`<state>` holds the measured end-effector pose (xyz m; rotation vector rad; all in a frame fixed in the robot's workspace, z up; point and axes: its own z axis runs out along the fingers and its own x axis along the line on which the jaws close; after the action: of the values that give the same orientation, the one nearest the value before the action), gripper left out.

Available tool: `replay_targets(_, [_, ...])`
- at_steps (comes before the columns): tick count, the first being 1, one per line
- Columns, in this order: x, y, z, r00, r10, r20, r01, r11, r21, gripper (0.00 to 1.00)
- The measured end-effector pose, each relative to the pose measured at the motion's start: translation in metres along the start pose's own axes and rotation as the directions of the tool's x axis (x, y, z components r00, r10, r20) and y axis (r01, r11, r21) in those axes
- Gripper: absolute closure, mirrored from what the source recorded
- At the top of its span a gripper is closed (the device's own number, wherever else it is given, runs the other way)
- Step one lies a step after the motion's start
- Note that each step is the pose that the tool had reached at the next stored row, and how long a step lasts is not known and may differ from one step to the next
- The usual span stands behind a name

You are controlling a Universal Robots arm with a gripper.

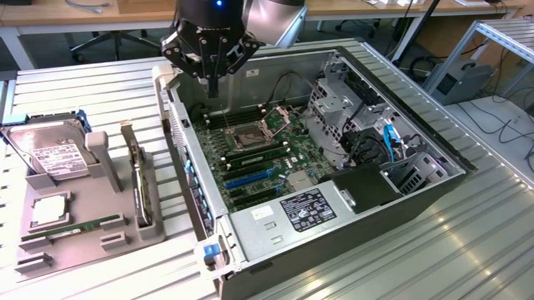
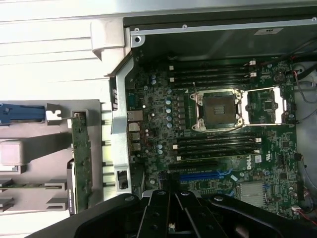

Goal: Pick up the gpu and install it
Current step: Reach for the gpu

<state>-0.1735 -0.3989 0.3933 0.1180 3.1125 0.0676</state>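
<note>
Gripper (image 1: 212, 87) hangs above far corner of open computer case (image 1: 179, 147), fingers pressed together, nothing between them. gpu (image 1: 140, 181) stands on edge in grey holder (image 1: 84, 250) on bench (image 1: 417, 262), just outside case wall, toward exterior view's left and nearer than gripper. Card's long axis runs near to far, parallel to that wall. Gripper and card well apart, no contact; pickup looks not yet begun

Gpu with green circuit board (image 1: 142, 187); ribbed shiny metal table (image 1: 417, 250)
</note>
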Motion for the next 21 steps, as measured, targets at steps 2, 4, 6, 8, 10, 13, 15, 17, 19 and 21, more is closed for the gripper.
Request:
replay_targets(2, [0.0009,-0.0001,0.0000,1.0000,0.000,0.0001,0.000,1.0000,-0.0001,0.89])
replay_targets(4, [0.0023,-0.0002,-0.0001,1.0000,0.000,0.0001,0.000,1.0000,0.0000,0.89])
replay_targets(6, [0.0035,-0.0003,-0.0001,1.0000,0.000,0.0000,0.000,1.0000,0.0000,0.89])
replay_targets(8, [0.0043,-0.0003,-0.0001,1.0000,0.000,0.0000,0.000,1.0000,0.0000,0.89])
replay_targets(10, [0.0050,-0.0004,-0.0001,1.0000,0.000,0.0000,0.000,1.0000,0.0000,0.89])
replay_targets(13, [0.0060,-0.0005,-0.0001,1.0000,0.000,0.0001,0.000,1.0000,0.0000,0.89])
replay_targets(15, [0.0067,-0.0005,-0.0001,1.0000,0.000,0.0001,0.000,1.0000,-0.0001,0.89])
replay_targets(17, [0.0075,-0.0006,-0.0002,1.0000,0.000,0.0000,0.000,1.0000,0.0000,0.89])
replay_targets(19, [0.0081,-0.0006,-0.0002,1.0000,0.000,0.0001,0.000,1.0000,0.0000,0.89])
replay_targets(21, [0.0087,-0.0007,-0.0003,1.0000,0.000,0.0000,0.000,1.0000,0.0000,0.89])
